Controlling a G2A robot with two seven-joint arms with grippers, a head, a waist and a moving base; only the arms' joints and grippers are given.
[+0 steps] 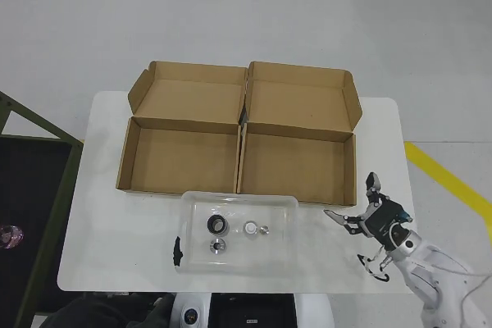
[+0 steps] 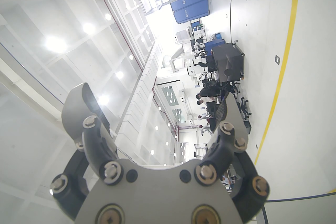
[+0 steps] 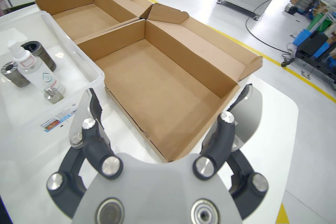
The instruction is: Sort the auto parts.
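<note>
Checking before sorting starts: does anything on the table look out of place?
Only the white bottle standing in the clear bin, the one plastic item among metal parts. Nothing looks spilled or tipped.

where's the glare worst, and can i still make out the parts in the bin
Left wrist view: ceiling lights flare white behind the left gripper. Right wrist view: even light, the white bottle and metal cylinder in the clear bin read plainly. Top view: soft light, only faint shadows.
</note>
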